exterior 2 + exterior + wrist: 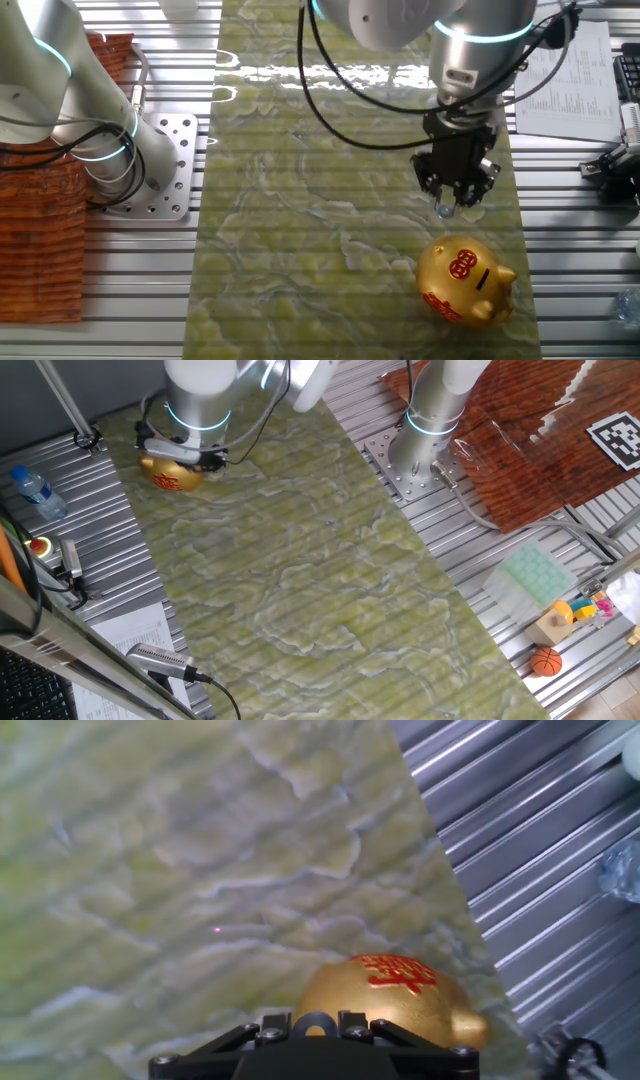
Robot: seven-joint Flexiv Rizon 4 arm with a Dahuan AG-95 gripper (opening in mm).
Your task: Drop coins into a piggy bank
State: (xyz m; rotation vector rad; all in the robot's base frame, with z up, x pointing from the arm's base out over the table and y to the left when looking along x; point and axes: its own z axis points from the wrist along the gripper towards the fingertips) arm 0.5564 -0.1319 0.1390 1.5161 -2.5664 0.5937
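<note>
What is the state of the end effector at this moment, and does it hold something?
End effector: fingers nearly together on a small round thing, probably a coin, beside the piggy bank; too small to be certain.

The hand view looks down on a green, marbled mat [200,870] that fills most of the picture, its pale veins running in wavy bands. A tiny red dot sits on the mat left of centre. At the bottom edge the black gripper [315,1042] body shows with several screw heads and a dark rounded piece at its middle; the fingers themselves cannot be made out. Just beyond it lies the piggy bank [390,1000], shiny gold and rounded, with red markings on its upper side. To the right the mat ends at a slanting edge, and the ribbed metal bench [540,850] runs beside it.
</note>
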